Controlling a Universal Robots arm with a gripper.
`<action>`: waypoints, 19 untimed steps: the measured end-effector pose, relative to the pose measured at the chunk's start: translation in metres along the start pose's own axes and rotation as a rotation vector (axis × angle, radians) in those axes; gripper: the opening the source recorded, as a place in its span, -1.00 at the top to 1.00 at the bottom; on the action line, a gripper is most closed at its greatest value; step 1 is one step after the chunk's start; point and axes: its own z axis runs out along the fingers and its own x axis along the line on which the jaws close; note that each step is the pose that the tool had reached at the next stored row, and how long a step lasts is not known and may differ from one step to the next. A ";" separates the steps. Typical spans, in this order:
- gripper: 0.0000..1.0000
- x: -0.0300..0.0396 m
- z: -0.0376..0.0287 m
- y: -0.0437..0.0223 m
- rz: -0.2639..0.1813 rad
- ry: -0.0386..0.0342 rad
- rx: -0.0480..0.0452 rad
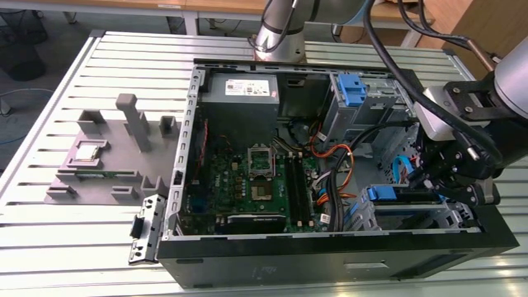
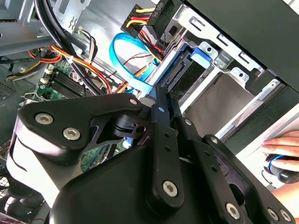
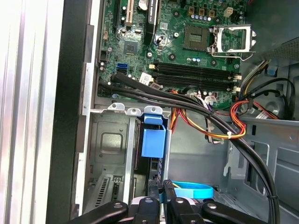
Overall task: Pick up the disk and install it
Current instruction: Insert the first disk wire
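The disk (image 1: 402, 199) stands on edge in the drive bay at the open computer case's front corner, on the exterior view's right. Its blue carrier tab (image 3: 153, 140) sticks up from the bay, and its connector end (image 2: 180, 73) faces the cables. My gripper (image 1: 431, 180) hangs right over the bay. Its black fingers (image 3: 164, 190) are drawn close together at the disk's upper edge, with a bit of blue carrier rail between the tips (image 2: 148, 100). The bay walls hide the disk's lower part.
Black and coloured cable bundles (image 3: 205, 116) and a blue flat cable (image 2: 122, 60) run close beside the bay. The motherboard (image 1: 256, 179), the grey power supply (image 1: 241, 90) and a blue latch (image 1: 352, 90) lie inside the case. A grey fixture (image 1: 107, 154) sits on the table. A person's hand (image 2: 280, 142) rests outside the case.
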 end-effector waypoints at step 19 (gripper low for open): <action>0.68 0.0010 0.0083 0.0002 -0.001 0.0002 0.0000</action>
